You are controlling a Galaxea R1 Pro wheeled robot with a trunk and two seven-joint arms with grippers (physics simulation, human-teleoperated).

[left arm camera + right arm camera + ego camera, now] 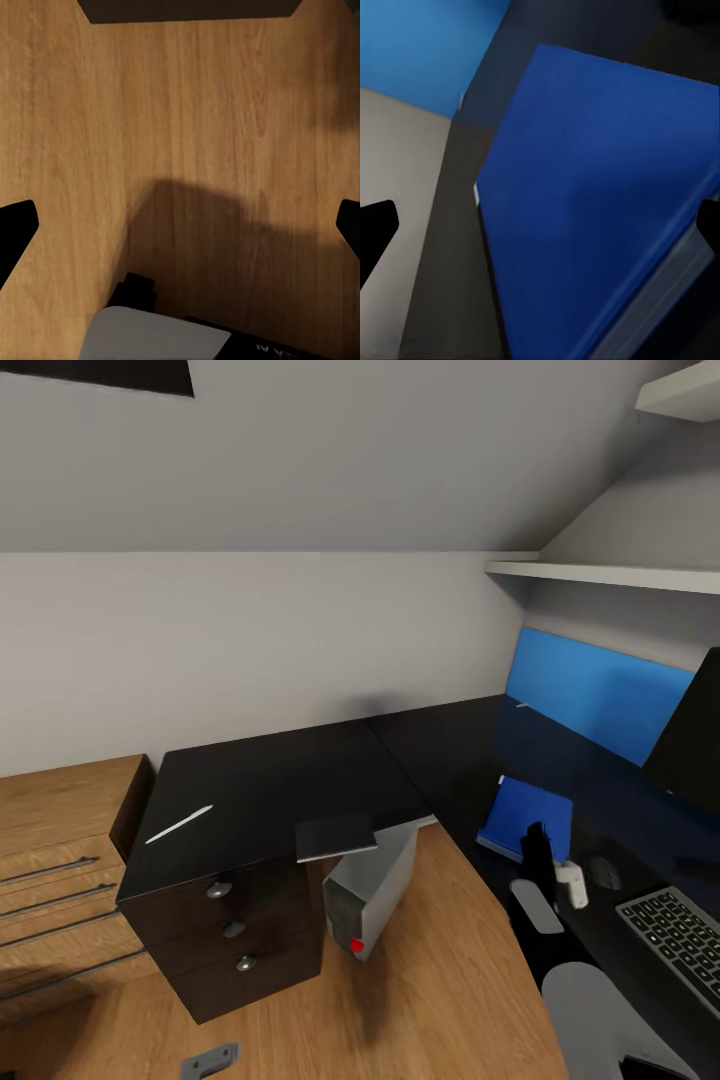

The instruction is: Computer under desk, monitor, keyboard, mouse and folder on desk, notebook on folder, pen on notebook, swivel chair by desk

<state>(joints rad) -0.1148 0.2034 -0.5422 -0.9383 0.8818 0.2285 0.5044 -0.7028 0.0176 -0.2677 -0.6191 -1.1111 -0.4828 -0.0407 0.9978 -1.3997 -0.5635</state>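
Standing at the far left is a light-wood chest of drawers, with the desk just to its right, its glossy black top running right along the wall. The pen is lying on the left part of that top, and a dark flat notebook is overhanging the near edge above the drawers with round silver knobs. Standing upright under that edge is the computer, its red dot facing near. In the left wrist view, the left gripper is facing the wooden floor, its fingertips spread wide with nothing between them. Further right, the folder is lying flat on the desk, and the right gripper is hanging over its near edge; the right wrist view is showing its fingertips spread wide above the blue cover, gripping nothing. At the far right, the keyboard is resting near the monitor.
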